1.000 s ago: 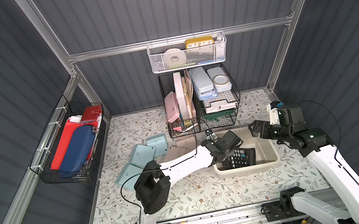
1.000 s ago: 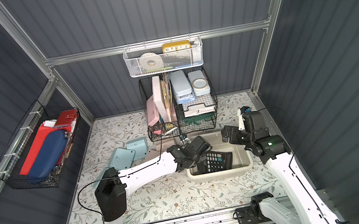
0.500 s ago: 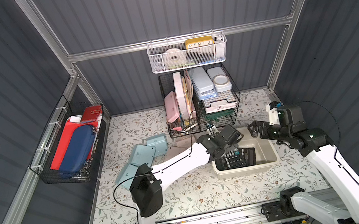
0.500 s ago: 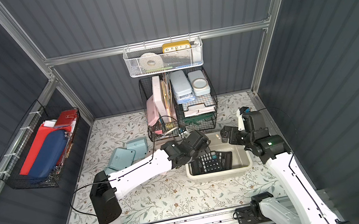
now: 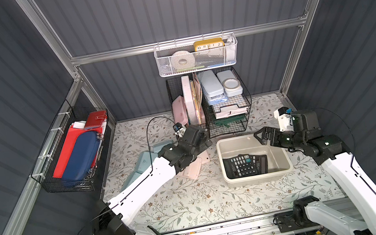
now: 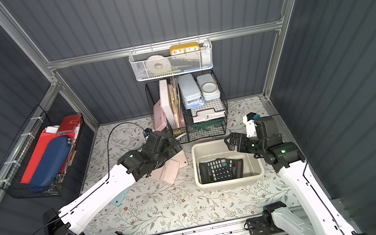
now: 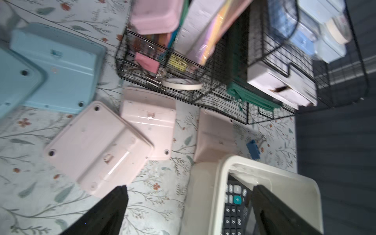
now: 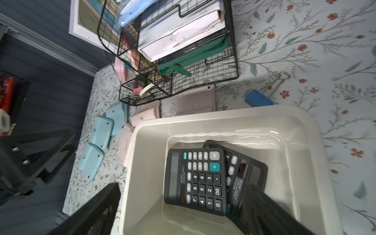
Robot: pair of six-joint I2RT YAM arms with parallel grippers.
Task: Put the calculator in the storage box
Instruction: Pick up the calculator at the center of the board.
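Two black calculators [image 5: 245, 166] are lying overlapped inside the storage box [image 5: 258, 180].
Left gripper [image 7: 189, 191], gaping empty, is hovering outside the box's left wall, nearest the face-down pink calculators [image 7: 97, 148]; right gripper [image 5: 260, 138], also gaping, is hanging over its far-right corner.

Calculator [image 5: 241, 166] in storage box [image 5: 258, 179]
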